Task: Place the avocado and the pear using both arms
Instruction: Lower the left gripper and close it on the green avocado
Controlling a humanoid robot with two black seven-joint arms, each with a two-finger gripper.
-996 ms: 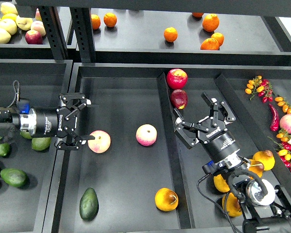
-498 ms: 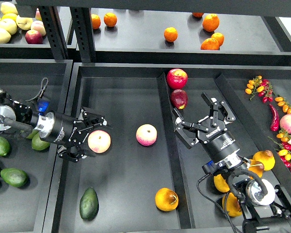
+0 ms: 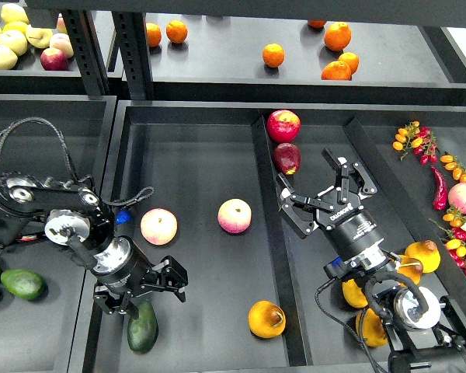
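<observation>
The dark green avocado (image 3: 142, 331) lies at the front left of the middle tray (image 3: 202, 163). My left gripper (image 3: 143, 295) is open and hangs right over the avocado's upper end, its fingers spread to either side. The yellow-orange pear (image 3: 266, 318) with a brown hollow lies at the front right of the same tray. My right gripper (image 3: 320, 194) is open and empty just right of the divider between the middle and right trays, well above and to the right of the pear.
Two pink-yellow apples (image 3: 158, 226) (image 3: 234, 216) lie mid-tray. Two red apples (image 3: 283, 125) (image 3: 286, 158) sit near the divider. Paler avocados (image 3: 22, 284) fill the left tray. Yellow fruits (image 3: 423, 255) lie by my right arm. Oranges (image 3: 273, 55) sit on the back shelf.
My left arm has swung down from beside the left apple towards the front, and its gripper now sits over the avocado. The right arm and all fruit have not moved.
</observation>
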